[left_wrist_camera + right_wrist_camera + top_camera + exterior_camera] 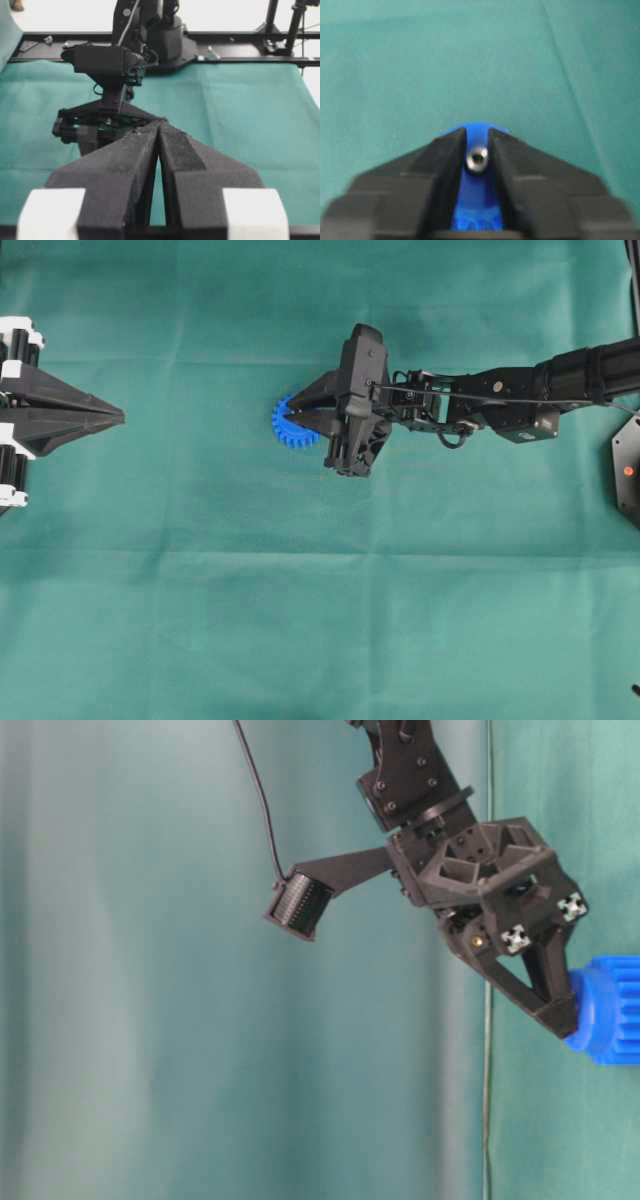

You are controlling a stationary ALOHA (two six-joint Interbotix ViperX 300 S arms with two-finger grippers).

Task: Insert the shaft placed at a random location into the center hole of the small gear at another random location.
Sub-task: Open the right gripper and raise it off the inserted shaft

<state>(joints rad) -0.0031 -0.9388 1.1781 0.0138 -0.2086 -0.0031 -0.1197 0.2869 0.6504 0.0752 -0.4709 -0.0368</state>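
The shaft (477, 159) is a short silvery metal pin, and in my right wrist view its round end shows between my two fingers, sitting over the hub of the small gear (476, 137); I judge it is standing in or right at the center hole, which the pin itself hides. It looks stiff, light and smooth, so it should slip easily; I would take it across its sides near the top, square, so it cannot tilt. The gear is hard blue plastic, light enough to slide on the cloth (200, 620) if nudged; its teeth or hub give the best hold.

I count one shaft, one gear and two grippers. My right gripper (300, 416) sits over the gear with its jaws parted a little either side of the pin, not visibly pressing it. My left gripper (118, 417) is held still high above the left side of the cloth, fingers pressed together on nothing
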